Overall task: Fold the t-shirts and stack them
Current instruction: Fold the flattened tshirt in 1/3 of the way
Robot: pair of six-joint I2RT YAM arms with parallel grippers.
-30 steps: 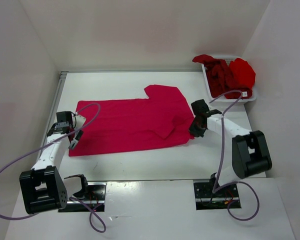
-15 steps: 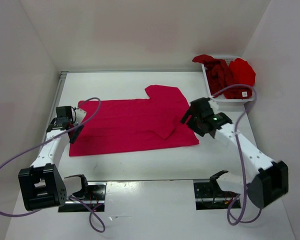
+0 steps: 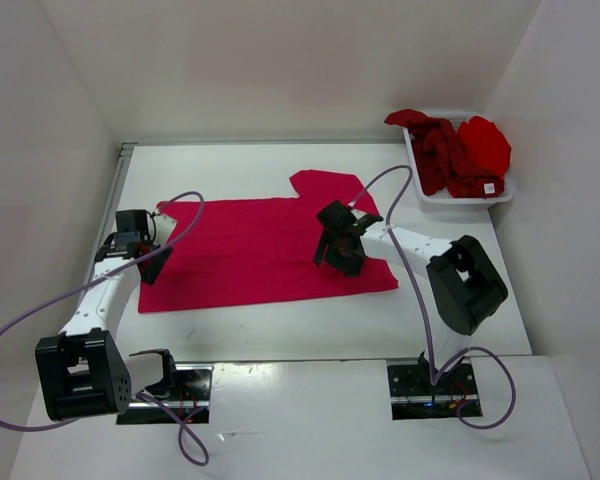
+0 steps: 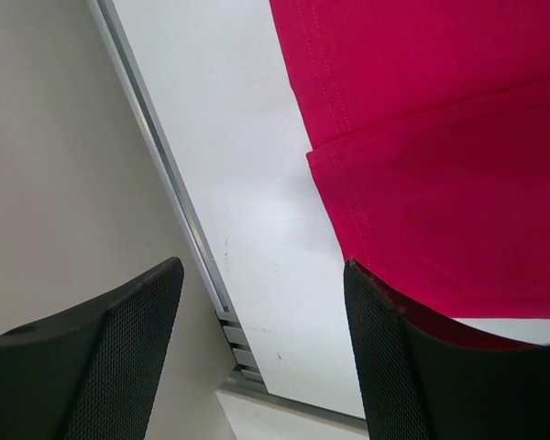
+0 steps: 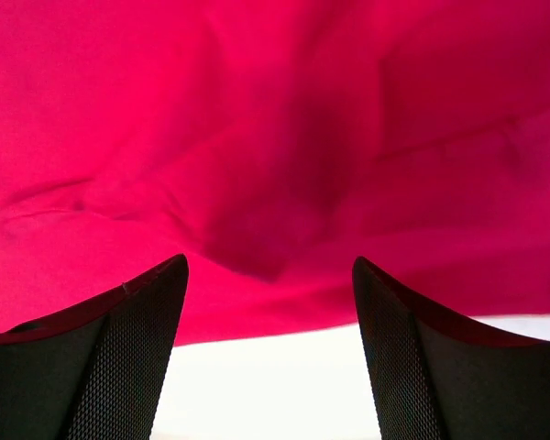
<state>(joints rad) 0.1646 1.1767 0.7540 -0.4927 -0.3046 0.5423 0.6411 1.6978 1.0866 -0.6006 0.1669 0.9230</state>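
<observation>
Top view: the crimson t-shirt [image 3: 250, 250] lies spread on the table [image 3: 280, 330], one sleeve poking toward the far wall. The dark maroon t-shirt [image 3: 438, 150] and bright red t-shirt [image 3: 486, 143] sit bundled in the white basket [image 3: 458, 198] at the far right, not yet folded. A second ago my right pincer [image 3: 337, 258] was clamped at the crimson t-shirt's right edge. It has since let go and swung inward, and now hangs over the cloth's mid-right part. The right edge lies flat where I dropped it. My left pincer [image 3: 150, 262] has crept slightly up and toward the far wall. Left wrist view: left pincer [image 4: 261, 270] released, jaws apart, only bare table [image 4: 229, 183] between them. The crimson t-shirt [image 4: 422, 137], its stitched edge doubled over, runs beside one finger; contact I cannot tell. Right wrist view: right pincer [image 5: 268, 266] released, jaws wide, nothing held. The crimson t-shirt [image 5: 275, 128] fills the view with a soft rumple just ahead, and a strip of table [image 5: 266, 385] shows nearest me. Judgement: the right side looks laid out and the fold proper is not begun. The two basket shirts wait. The next grip probably wants that rumple or an edge.
</observation>
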